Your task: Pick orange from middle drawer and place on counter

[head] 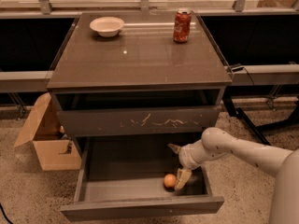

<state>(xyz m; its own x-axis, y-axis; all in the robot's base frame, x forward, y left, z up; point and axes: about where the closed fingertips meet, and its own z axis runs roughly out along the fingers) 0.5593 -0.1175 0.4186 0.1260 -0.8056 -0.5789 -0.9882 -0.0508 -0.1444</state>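
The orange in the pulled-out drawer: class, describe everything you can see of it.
The orange is a small, round, smooth fruit, evenly orange in colour and apparently whole and unpeeled. It rests on the grey floor of the open middle drawer, near the front panel and right of centre. The gripper reaches down into the drawer close against the orange's right side. Whether the two touch cannot be told.
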